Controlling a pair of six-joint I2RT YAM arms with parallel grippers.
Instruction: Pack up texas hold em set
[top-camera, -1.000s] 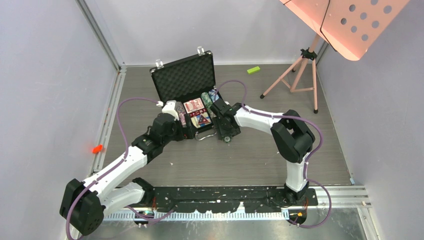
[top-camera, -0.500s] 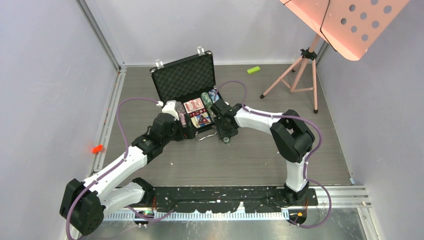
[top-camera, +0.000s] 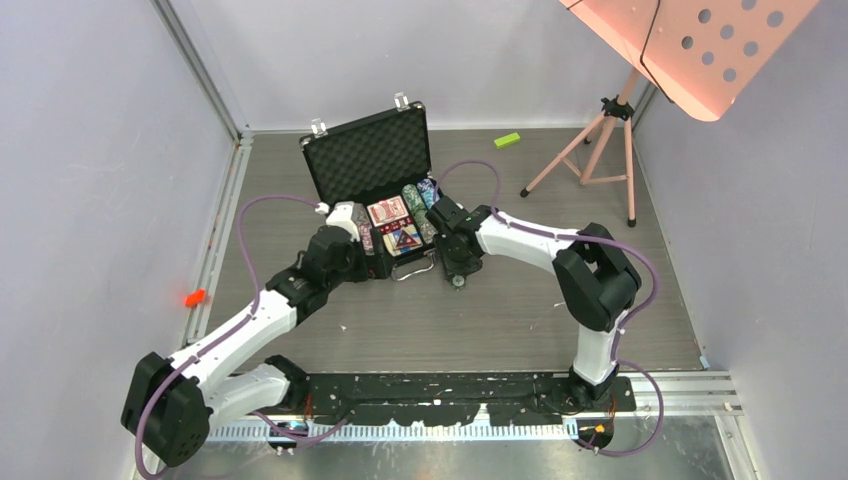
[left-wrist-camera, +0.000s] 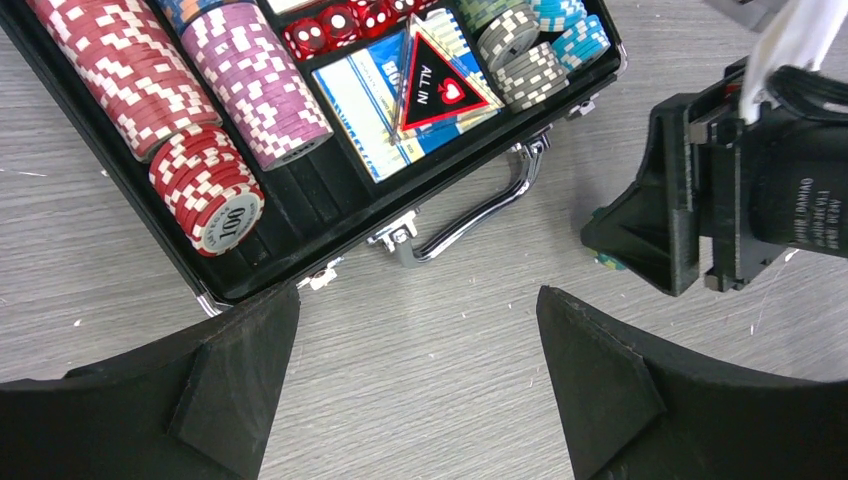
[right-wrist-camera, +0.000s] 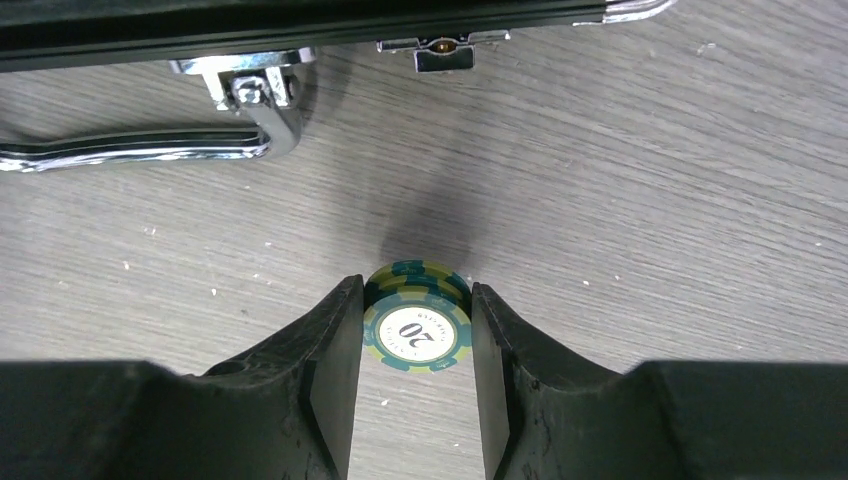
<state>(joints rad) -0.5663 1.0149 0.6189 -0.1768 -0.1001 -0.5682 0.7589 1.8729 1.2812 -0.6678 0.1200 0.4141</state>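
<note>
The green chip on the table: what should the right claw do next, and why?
Probably lift the green chip. It lies outside the case, and the right claw has a finger at each side, already gripping it.

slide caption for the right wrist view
right jaws pinching a green 20 chip on the table near the case handle

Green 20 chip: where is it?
Right wrist view: the green 20 chip sits on the table between the fingers of the right hand, just outside the case, right of its handle.
</note>
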